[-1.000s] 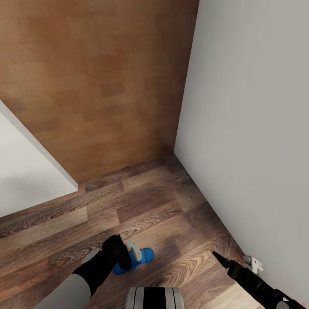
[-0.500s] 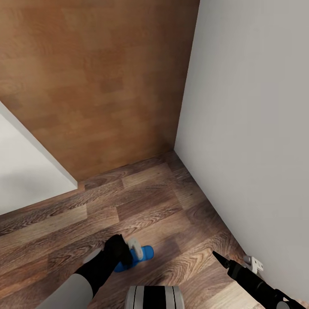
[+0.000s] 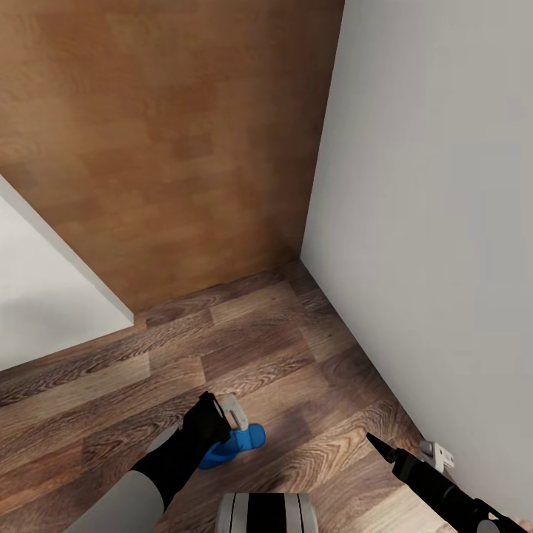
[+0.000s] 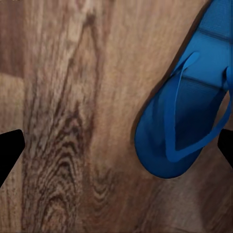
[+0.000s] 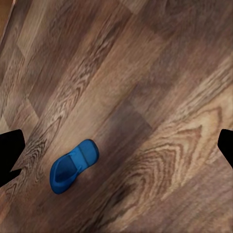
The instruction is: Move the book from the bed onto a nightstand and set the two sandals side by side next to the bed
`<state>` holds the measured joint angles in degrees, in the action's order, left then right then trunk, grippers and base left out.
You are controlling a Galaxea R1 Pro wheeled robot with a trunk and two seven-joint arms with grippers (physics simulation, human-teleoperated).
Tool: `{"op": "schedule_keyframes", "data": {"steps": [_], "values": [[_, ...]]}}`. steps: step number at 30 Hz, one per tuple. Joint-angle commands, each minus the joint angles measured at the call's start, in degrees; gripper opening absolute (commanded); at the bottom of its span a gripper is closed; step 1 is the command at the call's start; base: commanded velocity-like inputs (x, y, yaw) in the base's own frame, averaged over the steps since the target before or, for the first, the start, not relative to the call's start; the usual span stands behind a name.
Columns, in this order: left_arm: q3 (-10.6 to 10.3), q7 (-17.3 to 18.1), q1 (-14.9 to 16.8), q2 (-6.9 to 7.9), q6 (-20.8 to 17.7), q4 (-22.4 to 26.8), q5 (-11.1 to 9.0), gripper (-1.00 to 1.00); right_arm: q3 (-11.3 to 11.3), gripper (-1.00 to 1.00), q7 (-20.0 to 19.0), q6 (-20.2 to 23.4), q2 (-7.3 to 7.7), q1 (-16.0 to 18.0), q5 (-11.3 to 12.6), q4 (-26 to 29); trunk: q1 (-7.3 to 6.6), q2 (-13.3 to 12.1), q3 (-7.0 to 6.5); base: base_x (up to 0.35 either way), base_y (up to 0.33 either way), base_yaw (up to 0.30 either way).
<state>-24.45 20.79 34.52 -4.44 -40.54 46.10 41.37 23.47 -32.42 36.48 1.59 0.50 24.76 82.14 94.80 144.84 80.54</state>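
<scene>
Hovering wide open over the blue sandal [image 4: 182,121] on the floor [image 3: 296,355], left gripper [image 4: 116,150] holds nothing; right gripper [image 5: 116,150] is spread wide too.

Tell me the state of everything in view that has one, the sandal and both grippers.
sandal: lying flat on the wood floor, strap side up, not gripped.
left gripper: open, hovering over the sandal, fingers apart on either side of it.
right gripper: open, holding nothing, above bare floor.

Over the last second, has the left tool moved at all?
Yes. The left tool has crept up the floor planks toward the far wooden wall, while the blue sandal beneath it stayed put.
</scene>
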Motion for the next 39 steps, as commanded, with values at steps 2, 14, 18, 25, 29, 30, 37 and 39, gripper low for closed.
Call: {"op": "schedule_keyframes", "data": {"steps": [2,14,18,25,29,30,37,39], "values": [[-0.1,0.6,0.0,-0.01,-0.1,0.0,0.6,1.0,0.1,1.0,-0.1,0.4,-0.01,0.0,0.3,0.0,-0.01,0.0,0.04,0.0,0.0,0.0],[-0.1,1.0,0.0,-0.03,-0.2,-0.2,0.5,1.0,0.1,1.0,-0.1,0.4,-0.01,0.0,0.3,0.0,0.14,0.1,1.37,0.0,0.0,0.0],[-0.1,1.0,0.0,0.02,-0.2,-0.2,0.5,1.0,0.1,1.0,0.0,0.4,-0.01,0.0,0.3,0.0,0.25,0.1,2.25,0.0,0.0,0.0],[-0.1,1.0,0.0,0.01,-0.2,-0.2,0.5,1.0,0.1,1.0,0.0,0.4,-0.02,0.0,0.3,0.0,0.43,0.2,3.8,0.0,0.0,0.0],[-0.1,1.0,0.0,0.01,-0.2,-0.2,0.5,1.0,0.1,1.0,0.0,0.4,-0.01,0.0,0.3,0.0,0.53,0.3,4.69,0.0,0.0,0.0],[-0.1,1.0,0.0,0.0,-0.1,-0.2,0.5,1.0,0.1,1.0,0.0,0.4,-0.01,0.0,0.3,0.0,0.56,0.3,4.91,0.0,0.0,0.0],[-0.1,1.0,0.0,-0.03,-0.1,-0.2,0.5,1.0,0.1,1.0,0.0,0.4,-0.01,0.0,0.3,0.0,0.74,0.4,6.46,0.0,0.0,0.0],[-0.1,1.0,0.0,0.02,-0.1,-0.2,0.5,1.0,0.1,1.0,0.0,0.4,-0.04,0.0,0.3,0.0,0.76,0.4,6.68,0.0,0.0,0.0]]}}
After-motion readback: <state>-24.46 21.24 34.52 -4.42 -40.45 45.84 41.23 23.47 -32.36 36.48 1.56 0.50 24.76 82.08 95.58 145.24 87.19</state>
